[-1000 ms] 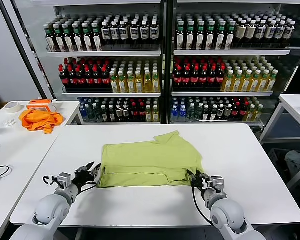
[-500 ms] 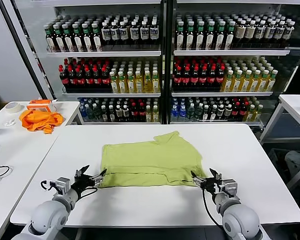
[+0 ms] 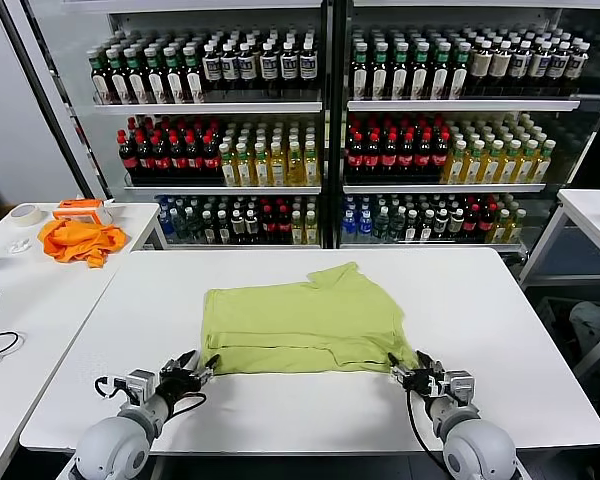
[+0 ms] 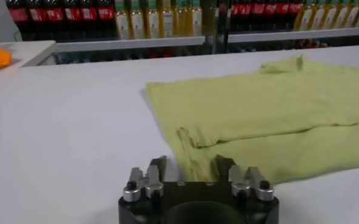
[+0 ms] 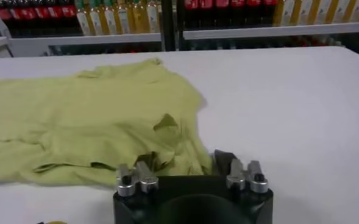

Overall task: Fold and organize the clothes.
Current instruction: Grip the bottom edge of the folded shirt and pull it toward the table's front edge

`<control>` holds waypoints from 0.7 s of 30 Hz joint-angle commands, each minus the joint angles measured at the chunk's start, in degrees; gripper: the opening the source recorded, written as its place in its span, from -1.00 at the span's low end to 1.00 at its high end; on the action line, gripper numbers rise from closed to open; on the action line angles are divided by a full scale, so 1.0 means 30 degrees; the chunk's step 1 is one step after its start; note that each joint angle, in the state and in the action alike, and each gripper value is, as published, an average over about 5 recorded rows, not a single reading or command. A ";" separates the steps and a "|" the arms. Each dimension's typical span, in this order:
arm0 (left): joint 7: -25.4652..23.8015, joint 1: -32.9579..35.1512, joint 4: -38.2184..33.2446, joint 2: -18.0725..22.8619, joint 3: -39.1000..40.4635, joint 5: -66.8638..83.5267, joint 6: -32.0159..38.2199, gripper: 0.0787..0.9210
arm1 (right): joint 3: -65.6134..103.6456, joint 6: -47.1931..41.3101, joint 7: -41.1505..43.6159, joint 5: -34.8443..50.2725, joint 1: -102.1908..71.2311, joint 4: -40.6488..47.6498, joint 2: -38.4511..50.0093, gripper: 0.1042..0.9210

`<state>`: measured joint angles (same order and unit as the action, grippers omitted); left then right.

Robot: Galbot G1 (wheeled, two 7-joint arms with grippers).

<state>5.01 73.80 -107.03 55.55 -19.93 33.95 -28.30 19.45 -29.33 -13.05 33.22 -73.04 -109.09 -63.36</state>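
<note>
The lime-green T-shirt (image 3: 300,322) lies folded in a flat band across the middle of the white table (image 3: 500,300), one sleeve sticking out at its far side. My left gripper (image 3: 202,367) sits low at the shirt's near left corner. In the left wrist view its jaws (image 4: 192,165) stand apart with the shirt's (image 4: 258,109) corner lying between the fingertips. My right gripper (image 3: 401,372) is at the near right corner. Its jaws (image 5: 185,161) are also apart, with the rumpled hem of the shirt (image 5: 88,115) between them.
An orange cloth (image 3: 78,240) and a tape roll (image 3: 24,213) lie on the side table at the left. Shelves of bottles (image 3: 320,150) fill the back. Another white table (image 3: 592,210) stands at the right.
Both grippers have drawn back toward the table's near edge, opened wide and then narrowed around the shirt's near corners. The shirt has barely shifted.
</note>
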 commanded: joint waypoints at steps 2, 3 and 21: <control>0.0496 0.0416 -0.0436 0.0116 0.0203 0.0092 -0.0603 -0.29 | -0.0117 0.0088 -0.0040 0.0124 -0.0240 0.0082 -0.0115 -0.33; 0.0483 0.0376 -0.0393 0.0157 0.0268 0.0072 -0.0598 -0.35 | -0.0106 0.0087 -0.0044 0.0072 -0.0319 -0.0037 -0.0094 -0.39; -0.0380 0.4017 -0.4001 -0.1431 -0.1708 0.0019 -0.0838 -0.99 | 0.1323 -0.0460 -0.1206 -0.1115 -0.7914 -0.7541 0.1039 -0.95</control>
<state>3.91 80.11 -113.31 53.18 -22.30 33.96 -30.74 21.96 -30.54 -15.21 31.28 -86.03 -121.69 -61.01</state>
